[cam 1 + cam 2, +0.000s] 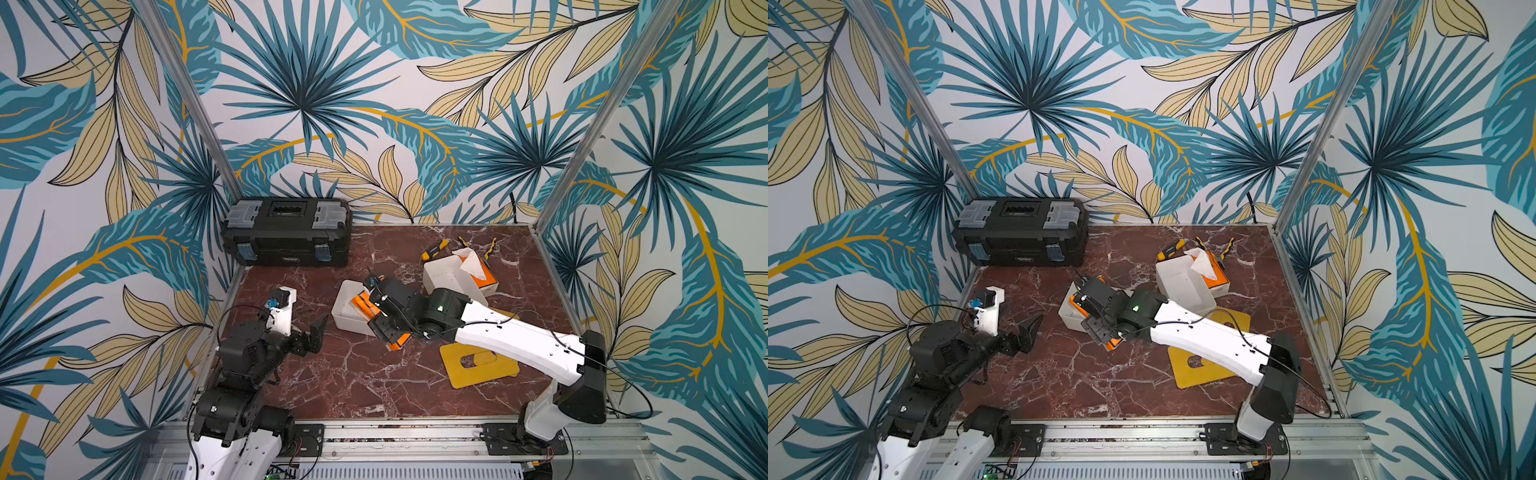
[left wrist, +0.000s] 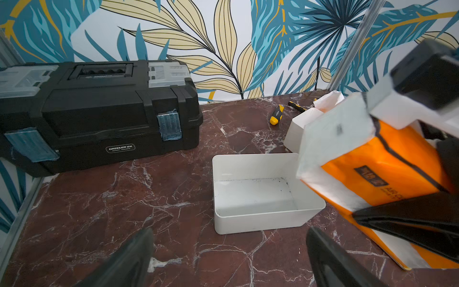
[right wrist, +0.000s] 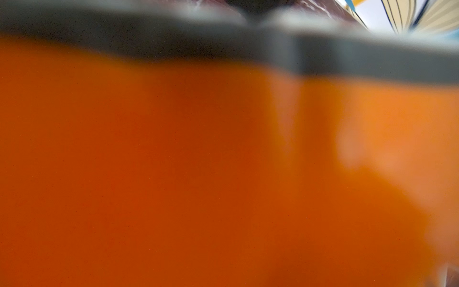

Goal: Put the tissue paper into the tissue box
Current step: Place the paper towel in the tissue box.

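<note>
- Orange tissue pack (image 2: 387,174), one of two you can count, is pinched between the fingers of your right gripper (image 1: 375,314). It hangs tilted at the middle of the desk, upper end over the right part of the white tissue box (image 2: 260,220), lower end past that box's near wall
- You cannot tell whether that lower end touches the marble desk (image 1: 353,382), and your right wrist view is mostly blurred orange
- That box is open on top and empty inside
- Your left gripper (image 1: 311,336) hovers toward the desk's left edge, fingers spread wide with nothing between them, pointing at the box
- Count two white boxes: the second box (image 1: 440,276) sits near the far right corner, with the second orange pack (image 1: 489,281) against it and one white tissue (image 1: 471,261) sticking up
- One yellow lid (image 1: 478,370) with an oval slot lies flat near the right edge, beside your right arm. A further yellow piece (image 1: 1241,320) shows beyond the arm, mostly hidden
- One black toolbox (image 1: 286,232) fills the far left corner, lid down
- One yellow-handled screwdriver (image 1: 434,250) and one tool with two yellow-and-black handles (image 1: 491,246) lie by the far edge, behind the second box
</note>
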Robot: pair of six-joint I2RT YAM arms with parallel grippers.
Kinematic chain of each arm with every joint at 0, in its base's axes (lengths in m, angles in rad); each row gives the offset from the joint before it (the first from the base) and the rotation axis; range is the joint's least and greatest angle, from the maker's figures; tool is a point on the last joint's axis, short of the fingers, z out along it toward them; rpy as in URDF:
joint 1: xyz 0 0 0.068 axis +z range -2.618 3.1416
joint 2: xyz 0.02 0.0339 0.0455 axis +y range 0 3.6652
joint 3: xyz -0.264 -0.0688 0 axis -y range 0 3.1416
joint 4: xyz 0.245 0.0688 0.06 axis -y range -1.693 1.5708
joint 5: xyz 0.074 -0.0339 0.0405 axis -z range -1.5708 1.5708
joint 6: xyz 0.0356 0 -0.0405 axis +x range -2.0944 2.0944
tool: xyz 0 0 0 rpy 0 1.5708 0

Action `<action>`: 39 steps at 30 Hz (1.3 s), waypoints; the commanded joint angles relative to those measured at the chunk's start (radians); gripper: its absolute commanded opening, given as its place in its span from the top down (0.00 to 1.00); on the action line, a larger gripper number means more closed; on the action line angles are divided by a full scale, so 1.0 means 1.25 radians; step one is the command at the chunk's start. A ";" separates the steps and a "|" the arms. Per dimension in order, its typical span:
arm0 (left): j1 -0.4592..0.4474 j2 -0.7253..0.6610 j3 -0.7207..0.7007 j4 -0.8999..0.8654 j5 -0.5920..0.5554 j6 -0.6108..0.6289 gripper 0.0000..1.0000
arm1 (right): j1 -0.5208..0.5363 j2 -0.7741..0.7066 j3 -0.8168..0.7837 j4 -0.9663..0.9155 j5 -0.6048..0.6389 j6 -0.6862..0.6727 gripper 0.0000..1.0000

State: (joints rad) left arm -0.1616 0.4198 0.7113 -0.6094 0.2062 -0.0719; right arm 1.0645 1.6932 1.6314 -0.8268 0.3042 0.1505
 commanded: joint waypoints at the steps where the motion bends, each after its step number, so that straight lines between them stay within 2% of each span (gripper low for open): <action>1: 0.008 -0.005 -0.010 0.018 0.004 0.001 0.00 | -0.026 0.061 0.057 0.011 -0.075 -0.239 0.20; 4: 0.008 -0.005 -0.007 0.016 0.000 0.001 0.00 | -0.056 0.112 0.106 0.012 -0.120 -0.326 0.21; 10: 0.008 -0.006 -0.007 0.015 -0.003 0.001 0.00 | -0.135 0.225 0.186 0.013 -0.215 -0.426 0.21; 18: 0.010 -0.006 -0.007 0.016 -0.004 0.002 0.00 | -0.178 0.344 0.264 -0.002 -0.252 -0.514 0.21; 23: 0.011 -0.006 -0.008 0.016 -0.003 0.001 0.00 | -0.180 0.381 0.268 -0.006 -0.222 -0.542 0.21; 31: 0.014 -0.005 -0.008 0.018 -0.001 0.001 0.00 | -0.180 0.434 0.269 -0.033 -0.230 -0.540 0.19; 35: 0.015 -0.005 -0.008 0.018 0.000 0.001 0.00 | -0.181 0.459 0.285 -0.053 -0.236 -0.535 0.15; 39: 0.016 -0.005 -0.009 0.018 0.001 0.001 0.00 | -0.180 0.488 0.323 -0.089 -0.226 -0.525 0.07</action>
State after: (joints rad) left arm -0.1547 0.4198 0.7113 -0.6098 0.2031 -0.0719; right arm 0.8360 2.2814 1.9972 -0.8795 0.0292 -0.5148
